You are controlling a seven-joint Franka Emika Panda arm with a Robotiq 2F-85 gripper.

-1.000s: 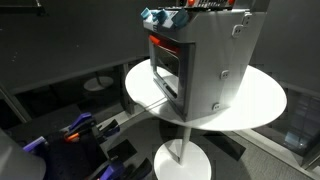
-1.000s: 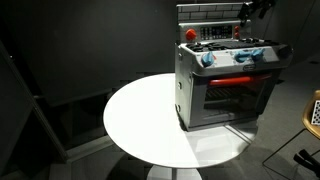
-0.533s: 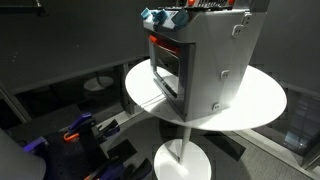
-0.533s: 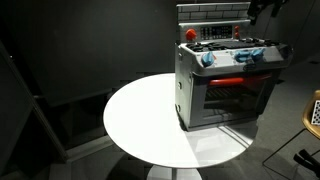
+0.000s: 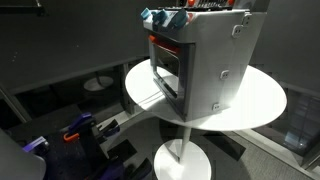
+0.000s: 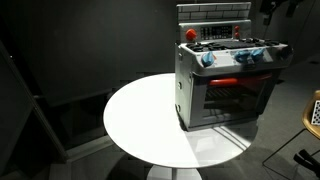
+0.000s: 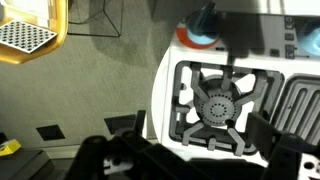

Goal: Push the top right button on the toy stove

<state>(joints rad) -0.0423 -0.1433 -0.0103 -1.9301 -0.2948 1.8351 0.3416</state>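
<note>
The toy stove [image 6: 225, 85] is a silver-grey box with a dark-windowed door, a red strip above it, and blue and red knobs along its top edge. It stands on the round white table [image 6: 140, 125] and shows in both exterior views [image 5: 200, 60]. My gripper [image 6: 275, 7] hangs above the stove's back right corner, at the frame's top edge, touching nothing. In the wrist view the gripper [image 7: 200, 135] is open and empty, its dark fingers on either side of a grey burner grate [image 7: 220, 105], with a blue knob [image 7: 203, 22] beyond.
The table stands on a single pedestal [image 5: 180, 155] over a dark floor. Purple and orange clamps are fixed to the robot's dark stand nearby. A black-and-white dotted board [image 7: 30, 30] shows on a yellow chair seat in the wrist view.
The gripper has moved up and to the right, away from the stove's back panel, toward the frame's top corner. The stove has not moved.
</note>
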